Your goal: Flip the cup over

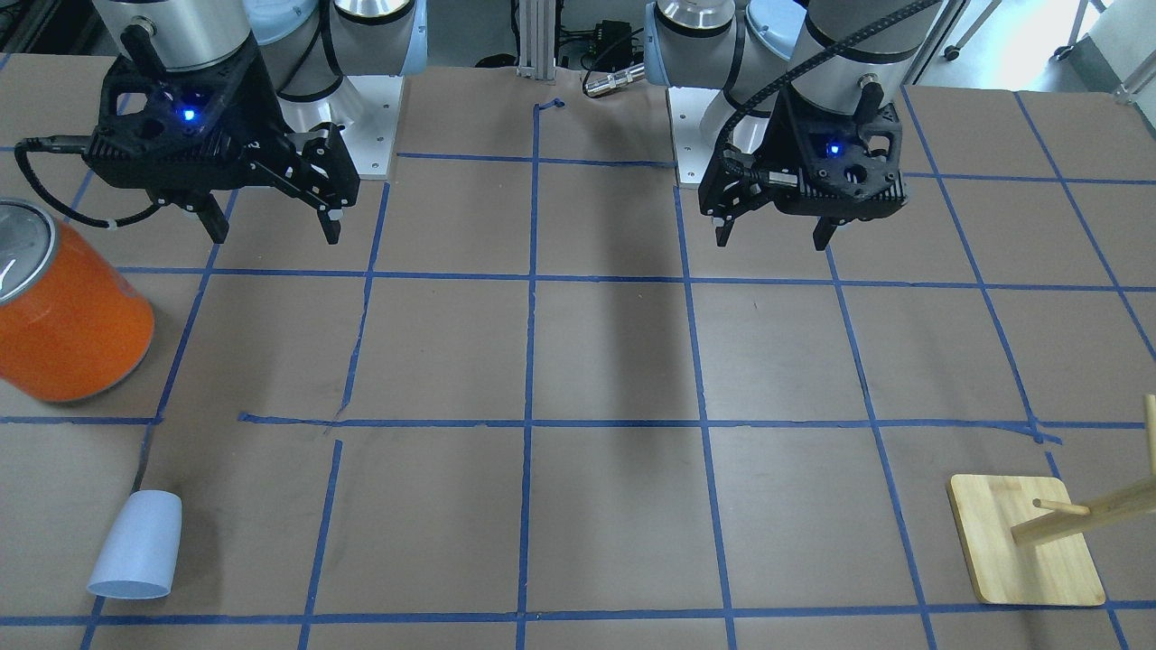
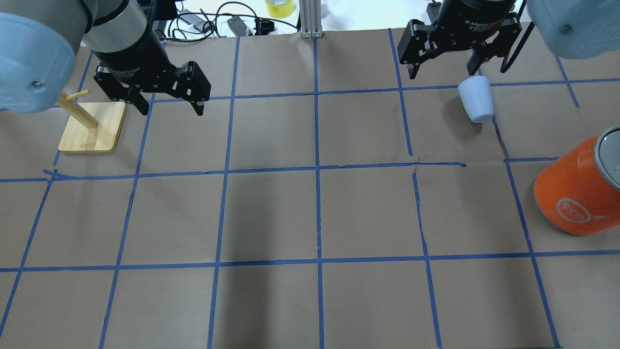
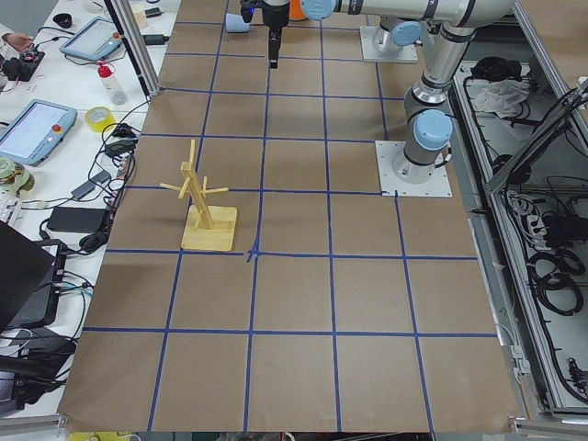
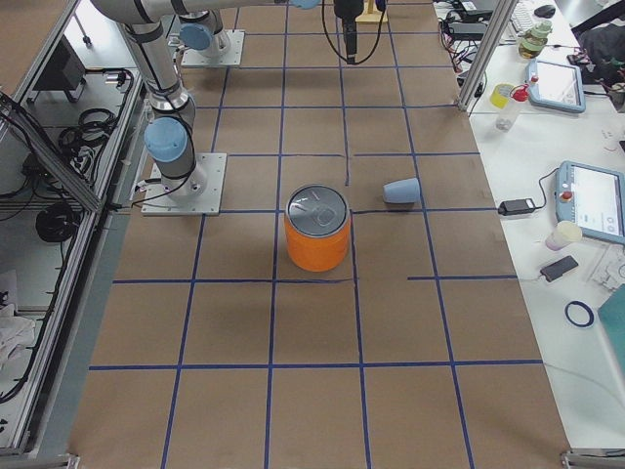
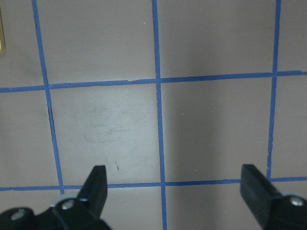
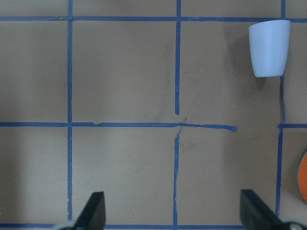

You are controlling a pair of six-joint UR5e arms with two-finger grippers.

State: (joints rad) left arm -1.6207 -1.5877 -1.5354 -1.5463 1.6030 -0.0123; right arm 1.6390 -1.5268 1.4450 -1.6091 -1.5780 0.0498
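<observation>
The cup is a small pale lavender-blue tumbler lying on its side near the table's far edge on my right, its wide end pointing away from the robot. It also shows in the overhead view, the right side view and the right wrist view. My right gripper is open and empty, hanging high above the table, nearer the robot than the cup; it also shows in the overhead view. My left gripper is open and empty over bare table, and also shows in the overhead view.
A big orange can with a silver lid stands on the right side, between the cup and the robot's base. A wooden peg rack on a square base stands at the far left. Blue tape lines grid the brown table.
</observation>
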